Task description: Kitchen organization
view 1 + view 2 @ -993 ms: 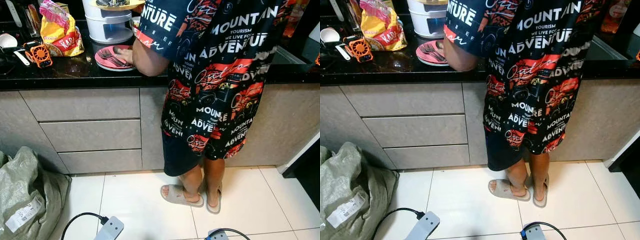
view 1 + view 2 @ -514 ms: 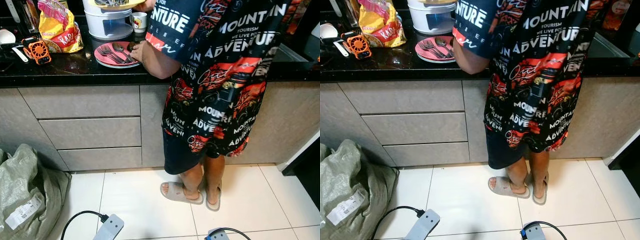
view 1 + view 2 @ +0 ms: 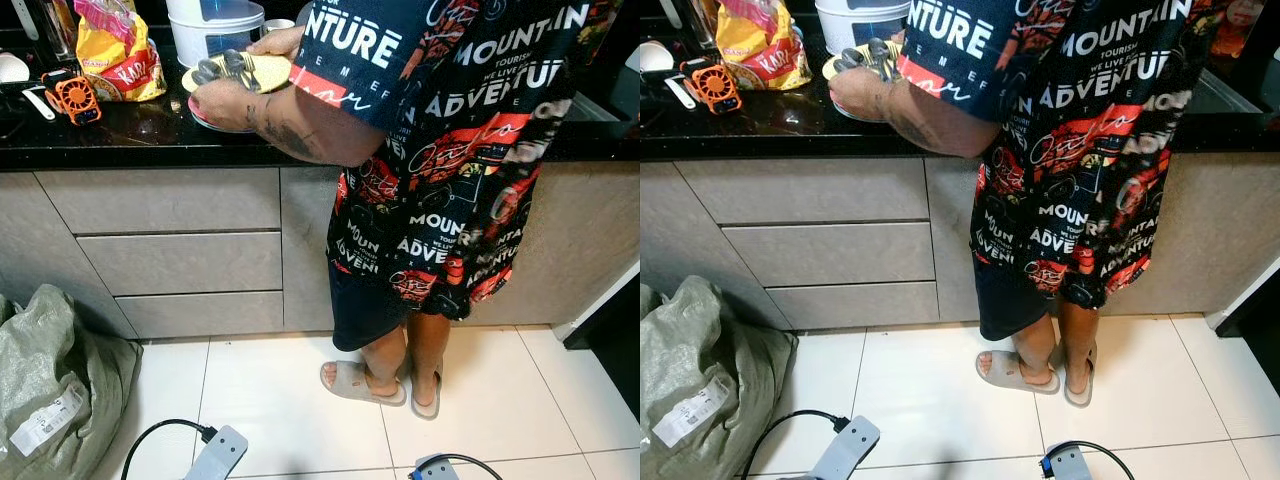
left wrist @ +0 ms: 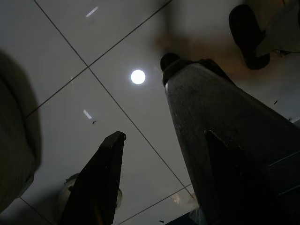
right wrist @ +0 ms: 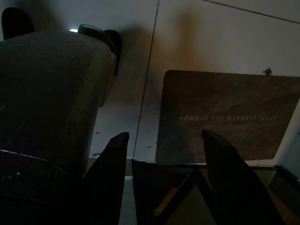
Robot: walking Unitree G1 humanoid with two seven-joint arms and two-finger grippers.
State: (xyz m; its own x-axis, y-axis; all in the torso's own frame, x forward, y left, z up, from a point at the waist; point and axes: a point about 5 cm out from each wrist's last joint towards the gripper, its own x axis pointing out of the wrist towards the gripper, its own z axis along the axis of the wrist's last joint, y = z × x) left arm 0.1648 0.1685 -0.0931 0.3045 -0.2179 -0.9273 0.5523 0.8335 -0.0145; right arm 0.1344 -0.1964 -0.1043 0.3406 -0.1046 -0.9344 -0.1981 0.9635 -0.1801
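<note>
Black jaws of both idle grippers, left gripper [image 4: 161, 136] and right gripper [image 5: 164, 136], hang parted above floor tiles [image 4: 84, 51].

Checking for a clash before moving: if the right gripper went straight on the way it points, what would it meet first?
Probably the floor tile near the brown mat; the open right gripper hangs idle; depth is unclear.

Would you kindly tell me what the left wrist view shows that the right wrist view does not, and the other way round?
Left wrist view: a round light reflection on the floor, and a dark blurred shape, perhaps a slipper. Right wrist view: a brown doormat printed HOME IS THE WARMEST PLACE. Both: pale floor tiles with grout lines, below an idle gripper with its black fingers apart, the left gripper and the right gripper.
</note>
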